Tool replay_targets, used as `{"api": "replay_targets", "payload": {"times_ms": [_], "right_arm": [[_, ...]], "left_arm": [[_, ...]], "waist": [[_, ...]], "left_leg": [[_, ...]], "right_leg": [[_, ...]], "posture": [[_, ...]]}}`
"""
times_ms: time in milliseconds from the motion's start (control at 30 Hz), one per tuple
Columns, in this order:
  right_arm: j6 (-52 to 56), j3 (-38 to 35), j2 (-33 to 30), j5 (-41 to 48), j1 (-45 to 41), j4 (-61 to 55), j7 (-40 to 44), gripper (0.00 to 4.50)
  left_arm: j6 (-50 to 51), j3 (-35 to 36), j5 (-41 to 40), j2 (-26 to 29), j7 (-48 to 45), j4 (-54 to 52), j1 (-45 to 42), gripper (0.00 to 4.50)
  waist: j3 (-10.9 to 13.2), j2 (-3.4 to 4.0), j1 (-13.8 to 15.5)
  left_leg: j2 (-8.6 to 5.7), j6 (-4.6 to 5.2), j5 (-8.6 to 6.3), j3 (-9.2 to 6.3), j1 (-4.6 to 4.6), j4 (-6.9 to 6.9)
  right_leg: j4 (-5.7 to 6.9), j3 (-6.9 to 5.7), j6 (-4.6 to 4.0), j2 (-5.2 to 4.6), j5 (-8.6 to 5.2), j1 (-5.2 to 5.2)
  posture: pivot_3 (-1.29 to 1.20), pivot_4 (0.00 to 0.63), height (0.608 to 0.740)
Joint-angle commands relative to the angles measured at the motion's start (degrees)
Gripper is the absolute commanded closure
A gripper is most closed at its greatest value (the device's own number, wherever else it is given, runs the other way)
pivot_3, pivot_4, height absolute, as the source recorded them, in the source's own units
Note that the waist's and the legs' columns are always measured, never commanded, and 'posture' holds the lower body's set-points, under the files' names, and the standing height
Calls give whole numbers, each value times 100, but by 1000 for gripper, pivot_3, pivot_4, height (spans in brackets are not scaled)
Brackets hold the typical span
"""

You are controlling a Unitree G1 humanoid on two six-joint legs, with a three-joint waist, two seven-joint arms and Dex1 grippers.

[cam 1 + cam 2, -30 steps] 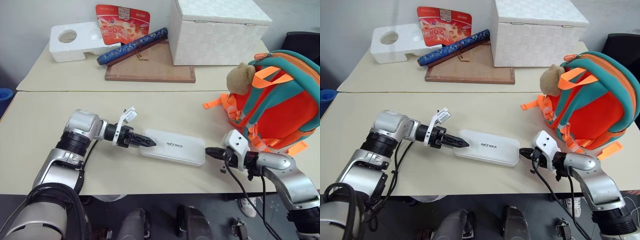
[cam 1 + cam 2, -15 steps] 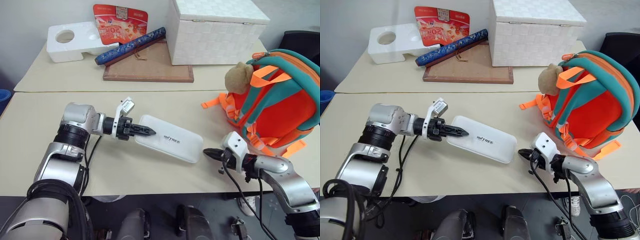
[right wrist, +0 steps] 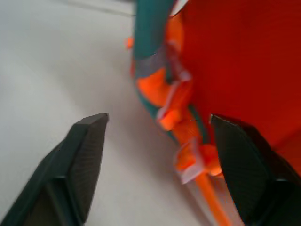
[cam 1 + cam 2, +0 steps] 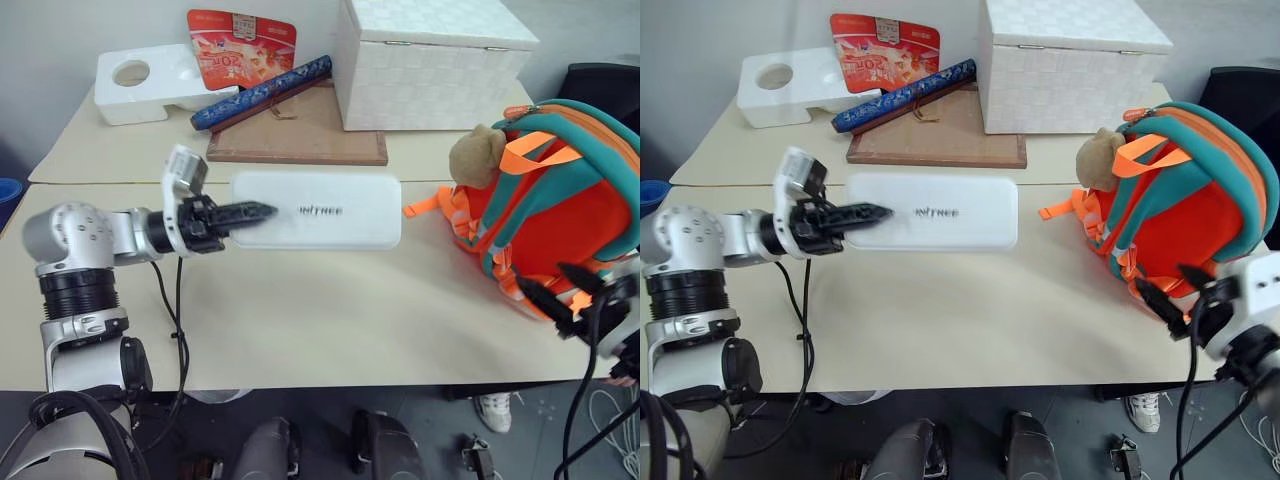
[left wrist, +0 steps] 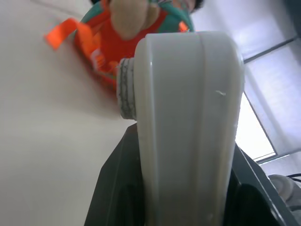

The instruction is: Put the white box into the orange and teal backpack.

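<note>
Left gripper [image 4: 245, 212]: pinching white box [image 4: 320, 210] by its left end, now lifted off the table [image 4: 300, 320] to mid-frame.
Right gripper [image 4: 560, 290]: spread now, drawn back to lower right.
Left wrist view: box edge-on.
Orange and teal backpack [image 4: 560, 200]: upright, right side, interior hidden.

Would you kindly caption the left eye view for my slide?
Left gripper holds the white box above the table, beside the backpack; right gripper open.
</note>
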Motion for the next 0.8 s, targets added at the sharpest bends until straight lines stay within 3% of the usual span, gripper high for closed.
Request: {"api": "replay_targets", "payload": {"times_ms": [33,167,433,533,800], "right_arm": [[388,104,-96,480,-762,278,-472,0],[539,795,135,542,-1894,849,-912,0],[-619,1835,681,-501,-3248,2632,-1206,0],[-1158,2003,895,-704,-3528,3178,-1055,617],[-1289,2245,784,-583,-3583,3168,-401,3429]], "left_arm": [[35,364,-518,-37,195,-524,-43,3223],[-522,398,-348,-50,719,-693,-63,3223],[-1058,492,-609,113,1130,-1084,91,3223],[-1108,675,-726,132,1361,-1305,175,3223],[-1289,1009,-874,195,1929,-1451,280,3223]], "waist": [[0,0,-18],[0,1,-16],[1,0,-5],[1,0,-24],[1,0,-31]], "left_leg": [[0,-1,0,2,2,-1],[5,-12,5,6,3,-8],[-8,-13,12,13,-7,-17],[-8,-13,12,14,-7,-17],[5,-17,12,14,-7,-18]], "right_leg": [[1,2,0,1,0,0],[3,5,-3,6,-2,-6],[2,3,-7,15,-4,-18],[2,7,-6,17,-3,-18],[2,8,-6,32,-3,-20]], "posture": [[0,150,740],[0,150,740],[0,150,740],[0,150,740],[0,150,740]]}}
